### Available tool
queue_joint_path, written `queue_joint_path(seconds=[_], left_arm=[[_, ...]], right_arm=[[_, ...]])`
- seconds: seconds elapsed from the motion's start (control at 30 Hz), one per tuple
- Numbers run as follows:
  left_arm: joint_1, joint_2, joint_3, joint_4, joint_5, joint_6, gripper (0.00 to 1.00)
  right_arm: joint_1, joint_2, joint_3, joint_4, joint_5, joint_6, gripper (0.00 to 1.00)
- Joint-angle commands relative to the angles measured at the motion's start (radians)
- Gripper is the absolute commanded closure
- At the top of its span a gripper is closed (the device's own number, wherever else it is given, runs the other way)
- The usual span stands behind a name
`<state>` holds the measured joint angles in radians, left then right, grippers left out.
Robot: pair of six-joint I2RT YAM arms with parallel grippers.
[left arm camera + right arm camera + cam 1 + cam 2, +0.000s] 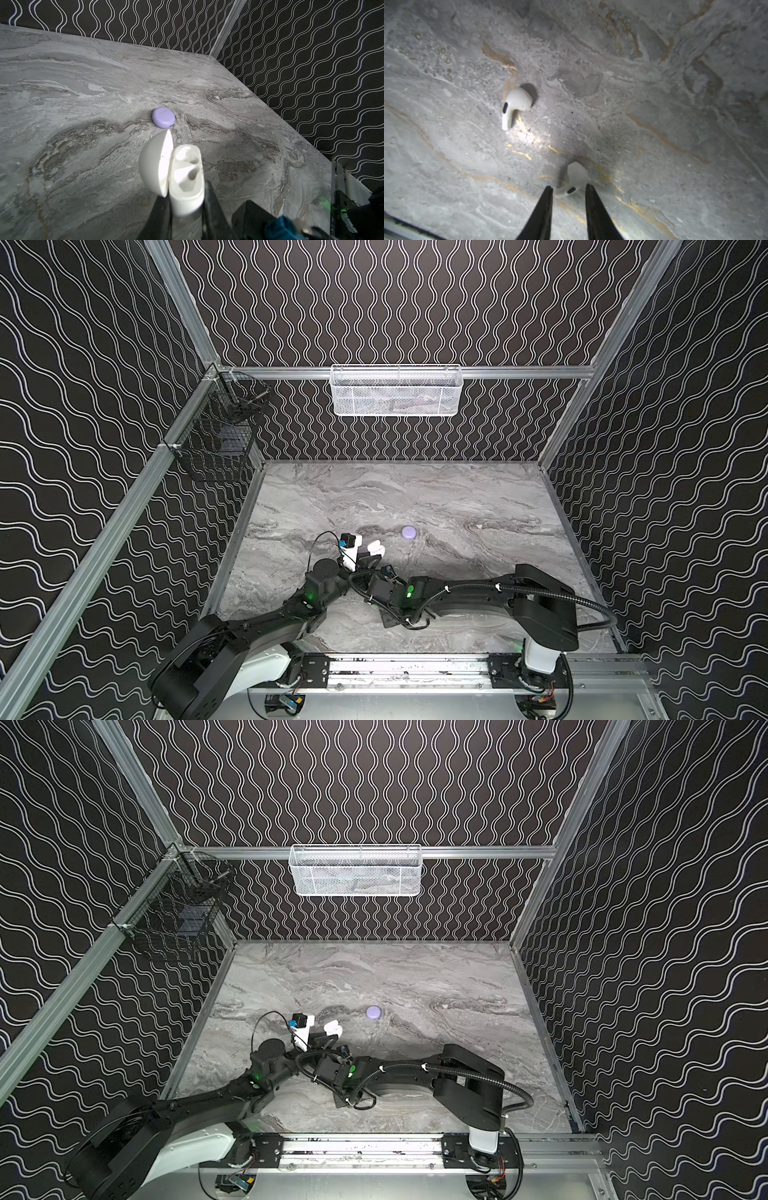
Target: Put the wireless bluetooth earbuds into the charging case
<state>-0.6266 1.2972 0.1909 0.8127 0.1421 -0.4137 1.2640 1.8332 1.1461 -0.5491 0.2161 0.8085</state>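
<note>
White earbud (574, 178) on the marble table (654, 104), flanked by the right gripper (568, 187); whether it is pinched cannot be told. Second white earbud (515, 105) lies near. Left gripper (186, 199) clamps the open white charging case (185, 176), both sockets empty, so nothing is inserted yet. Lavender case (163, 117) sits closed beyond.

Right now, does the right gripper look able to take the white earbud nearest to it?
Probably yes. The right gripper straddles that earbud, which lies on the table with nothing over it; the other white earbud lies well apart. Whether it pinches it I cannot tell.

Marble tabletop (457, 497): white earbuds (515, 104), lavender case (409, 531).
</note>
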Motion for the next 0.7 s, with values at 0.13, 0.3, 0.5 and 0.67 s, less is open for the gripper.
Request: queue_joint_path(seconds=[0.13, 0.3, 0.5, 0.67], left_arm=[[0.002, -0.001, 0.005, 0.037, 0.014, 0.009, 1.0], [0.002, 0.003, 0.005, 0.039, 0.015, 0.007, 1.0], [0.004, 0.003, 0.005, 0.04, 0.018, 0.007, 1.0], [0.004, 0.007, 0.007, 0.041, 0.02, 0.006, 1.0]], right_arm=[[-0.006, 0.011, 0.017, -0.049, 0.039, -0.024, 0.7], [-0.009, 0.014, 0.015, -0.053, 0.031, -0.029, 0.7], [-0.008, -0.005, -0.01, -0.046, 0.024, -0.033, 0.69], [-0.007, -0.023, -0.023, -0.042, 0.012, -0.04, 0.69]])
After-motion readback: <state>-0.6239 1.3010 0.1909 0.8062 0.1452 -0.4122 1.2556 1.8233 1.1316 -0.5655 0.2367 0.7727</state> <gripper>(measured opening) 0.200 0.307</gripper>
